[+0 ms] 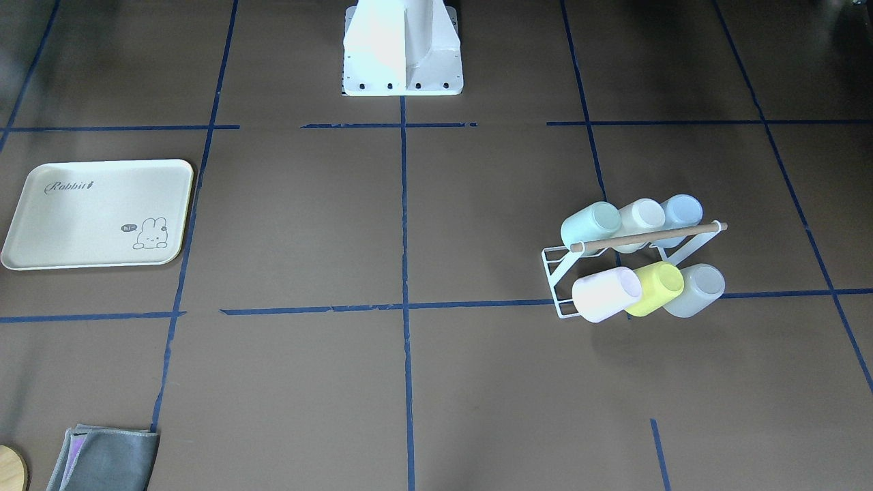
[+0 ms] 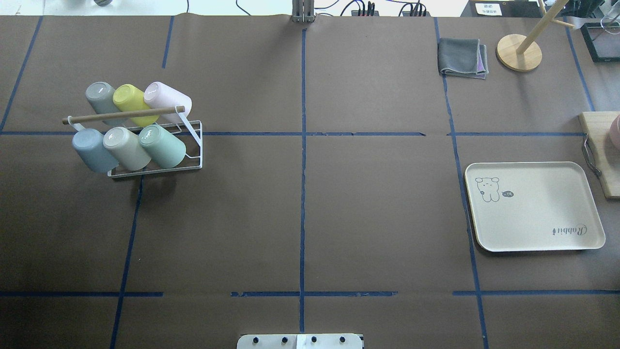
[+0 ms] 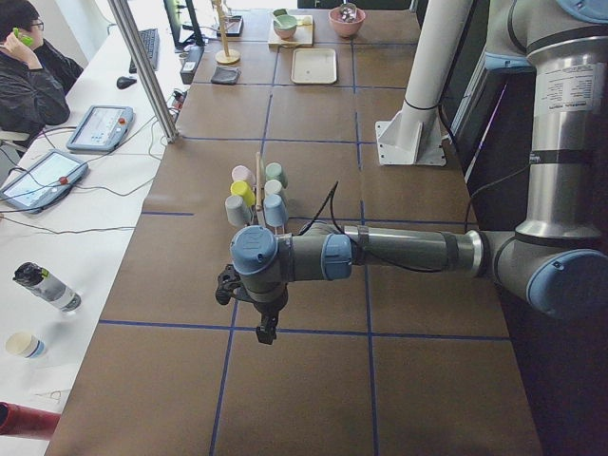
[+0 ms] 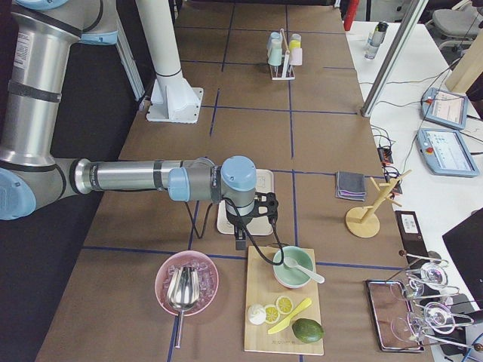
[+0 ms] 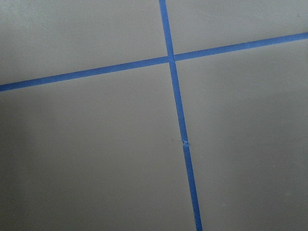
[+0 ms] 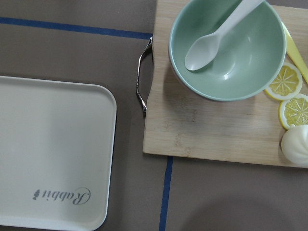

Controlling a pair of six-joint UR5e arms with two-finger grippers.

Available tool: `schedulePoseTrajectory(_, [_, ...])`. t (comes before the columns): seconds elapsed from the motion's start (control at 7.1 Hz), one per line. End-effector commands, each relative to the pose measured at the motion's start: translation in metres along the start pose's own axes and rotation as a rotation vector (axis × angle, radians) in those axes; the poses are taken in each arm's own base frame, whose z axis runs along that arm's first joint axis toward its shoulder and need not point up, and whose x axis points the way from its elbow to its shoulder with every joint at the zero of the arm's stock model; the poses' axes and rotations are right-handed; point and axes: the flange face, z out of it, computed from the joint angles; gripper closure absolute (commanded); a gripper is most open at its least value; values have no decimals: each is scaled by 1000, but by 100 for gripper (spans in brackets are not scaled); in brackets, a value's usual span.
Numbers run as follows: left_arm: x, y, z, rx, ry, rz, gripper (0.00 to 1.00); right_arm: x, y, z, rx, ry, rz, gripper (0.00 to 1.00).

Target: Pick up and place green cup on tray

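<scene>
The left gripper point(image 3: 269, 328) and right gripper point(image 4: 240, 240) are wide open; both apparently hang empty. The green cup point(image 2: 164, 145) rests on the white rack point(image 2: 200, 145), well apart from the tray point(image 2: 533, 213). The right wrist view shows the mint-green bowl point(image 6: 226, 72) near the tray.

Overhead and front cameras face oppositely, sharing the tray point(image 2: 537, 213); wrist cameras seemingly look straight down.

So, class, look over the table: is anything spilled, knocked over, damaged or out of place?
Nothing serious. The green cup sits on the rack beside the other cups, none fallen; the tray lies flat and bare. Only the blue tape lines look ragged, with gaps.
</scene>
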Motion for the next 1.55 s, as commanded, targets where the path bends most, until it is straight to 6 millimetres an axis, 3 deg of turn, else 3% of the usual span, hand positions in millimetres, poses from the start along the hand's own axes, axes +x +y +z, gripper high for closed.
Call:
schedulePoseTrajectory(0.0, [3,-3,-3,2,-2,3,0,-8,-16,-8,23,0,-11,0])
schedulePoseTrajectory(0.14, [3,-4,-1,0,-1,3,0,-11,-17,-4,13,-2,-8,0])
schedulePoseTrajectory(0.42, [4,-5,-2,3,-1,7,0,-40,-23,36,0,-21,57,0])
schedulePoseTrajectory(0.7, [6,-5,-4,7,-2,11,0,-23,-20,84,82,-65,77,1])
schedulePoseTrajectory(0.85, [8,-6,-6,12,-3,15,0,-22,-14,113,104,-96,84,1])
schedulePoseTrajectory(0.99, [9,-7,-7,14,-3,18,0,-34,-7,135,129,-144,113,2])
schedulePoseTrajectory(1.13, [9,-7,-7,14,-3,18,0,-50,0,153,124,-182,119,5])
schedulePoseTrajectory(1.41, [9,-8,-8,15,-3,19,0,-67,6,168,84,-188,104,17])
